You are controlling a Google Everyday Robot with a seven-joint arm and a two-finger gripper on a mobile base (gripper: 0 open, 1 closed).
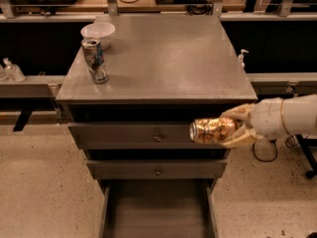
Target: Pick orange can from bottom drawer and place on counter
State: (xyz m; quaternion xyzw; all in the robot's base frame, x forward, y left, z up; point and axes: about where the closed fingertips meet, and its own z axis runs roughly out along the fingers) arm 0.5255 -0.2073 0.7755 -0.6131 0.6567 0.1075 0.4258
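Observation:
The orange can (pixel 212 130) lies on its side in my gripper (pixel 233 129), silver top pointing left. The gripper is shut on it and holds it in the air in front of the upper drawer's right part, below the counter's front edge. My white arm (pixel 287 117) comes in from the right. The bottom drawer (pixel 157 212) is pulled open below and its grey tray shows nothing inside. The counter (pixel 163 58) is the flat grey top of the cabinet.
A blue-and-silver can (pixel 94 60) stands at the counter's left edge, with a white bowl (pixel 98 32) behind it. Two closed drawers with small knobs (pixel 157 137) sit above the open one. Shelves with a bottle (pixel 13 70) flank the cabinet.

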